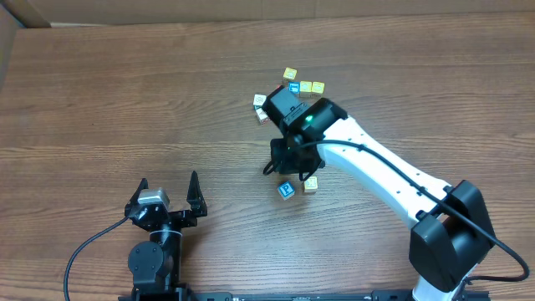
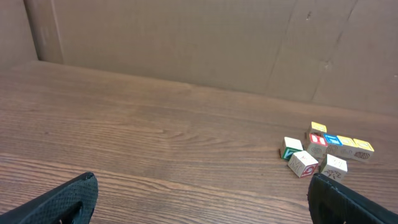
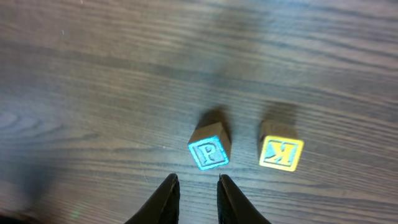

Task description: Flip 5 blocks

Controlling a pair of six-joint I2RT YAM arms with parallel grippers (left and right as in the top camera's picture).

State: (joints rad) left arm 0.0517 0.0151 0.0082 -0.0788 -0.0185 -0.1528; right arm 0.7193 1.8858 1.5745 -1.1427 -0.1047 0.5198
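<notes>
Brown wood-grain table [image 1: 125, 84], with a cardboard wall [image 2: 186, 43] behind it. The white-and-black right arm [image 1: 376, 167] reaches in over the table's centre. The black left gripper [image 1: 168, 181] sits at the near edge with its jaws spread wide and nothing in them, well apart from all the cubes. The right gripper [image 3: 196, 182] points down at the table. Its fingers [image 3: 171, 186] are only narrowly parted, bare table shows in the gap and they grasp nothing. A small wooden cube with a blue P [image 3: 209, 154] lies on the table just beyond the fingertips, apart from them and slightly toward the right-hand finger. A yellow-faced wooden cube with a yellow K [image 3: 281, 154] lies just beside it, off to the side of the fingers. A cluster of small wooden letter cubes [image 1: 306, 87] lies farther back, partly behind the right arm.
</notes>
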